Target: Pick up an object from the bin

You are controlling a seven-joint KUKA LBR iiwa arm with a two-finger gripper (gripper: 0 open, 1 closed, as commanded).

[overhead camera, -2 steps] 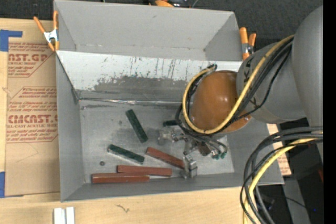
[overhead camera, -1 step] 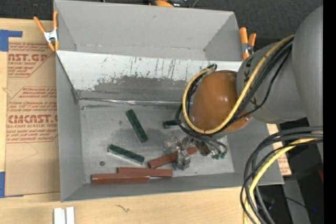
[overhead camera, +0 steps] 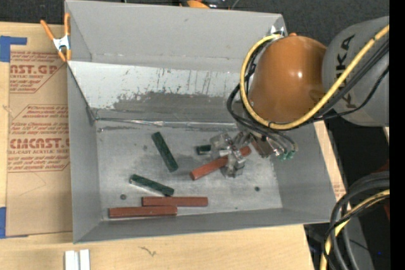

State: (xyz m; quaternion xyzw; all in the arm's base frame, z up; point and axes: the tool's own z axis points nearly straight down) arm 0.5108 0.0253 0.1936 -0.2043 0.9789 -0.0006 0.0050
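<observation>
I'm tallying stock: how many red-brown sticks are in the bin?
3. The upper long stick and lower long stick lie side by side by the near wall of the bin. The shorter stick lies mid-bin, its end at the gripper. The arm may hide more.

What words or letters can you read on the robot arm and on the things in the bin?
"KA": black letters on the grey arm; the letters beside them are partly covered and unreadable.
Red sticks and green sticks in the bin: no writing visible.
</observation>
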